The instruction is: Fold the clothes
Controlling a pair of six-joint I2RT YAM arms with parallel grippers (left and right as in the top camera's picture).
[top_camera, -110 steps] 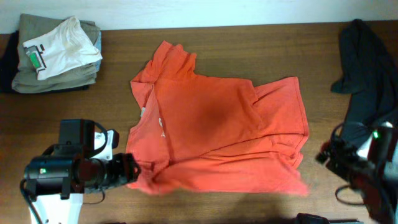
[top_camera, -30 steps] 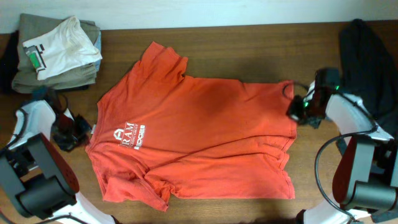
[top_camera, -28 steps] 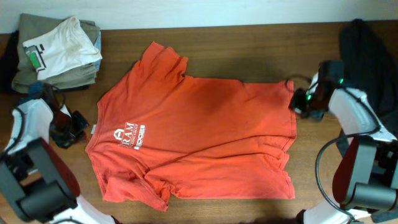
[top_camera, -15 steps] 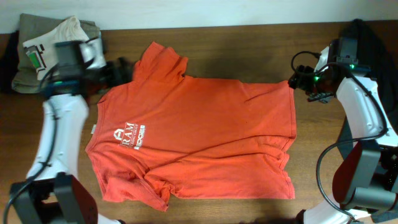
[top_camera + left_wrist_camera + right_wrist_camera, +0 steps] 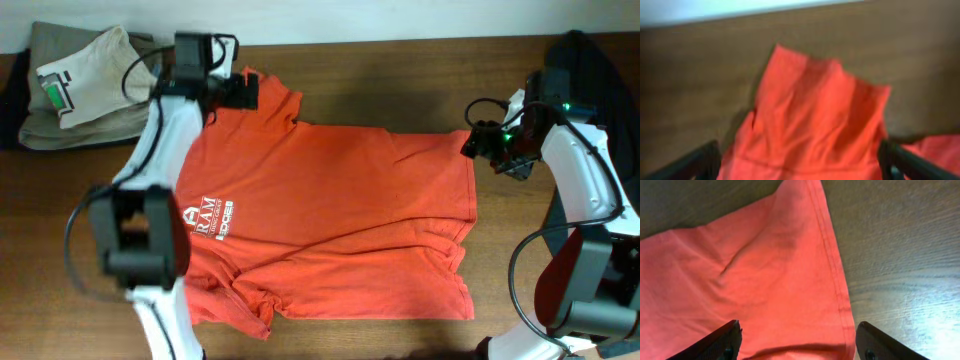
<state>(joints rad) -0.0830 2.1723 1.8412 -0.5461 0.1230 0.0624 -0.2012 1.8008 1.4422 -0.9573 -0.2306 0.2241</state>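
Note:
The clothes, one red-orange T-shirt (image 5: 330, 210) with white lettering (image 5: 212, 215), lie spread flat across the wooden table. My left gripper (image 5: 246, 92) hovers open over the back-left sleeve (image 5: 810, 105). In the left wrist view its dark fingers (image 5: 695, 162) stand wide on either side of the cloth, holding nothing. The left arm crosses over the shirt's left part. My right gripper (image 5: 477, 144) is open above the shirt's back-right corner. There the stitched edge (image 5: 832, 275) runs between the fingertips (image 5: 717, 340) of the right gripper (image 5: 797, 345), and nothing is gripped.
A stack of folded pieces, a white tee on olive ones (image 5: 90, 85), sits at the back left corner. A dark garment (image 5: 590, 100) is heaped at the back right, just behind the right arm. Bare table (image 5: 400, 70) shows behind the shirt.
Both grippers are open and hold no cloth. The left arm swung from the shirt's left edge up to the back-left sleeve. The right gripper came down to the back-right corner.

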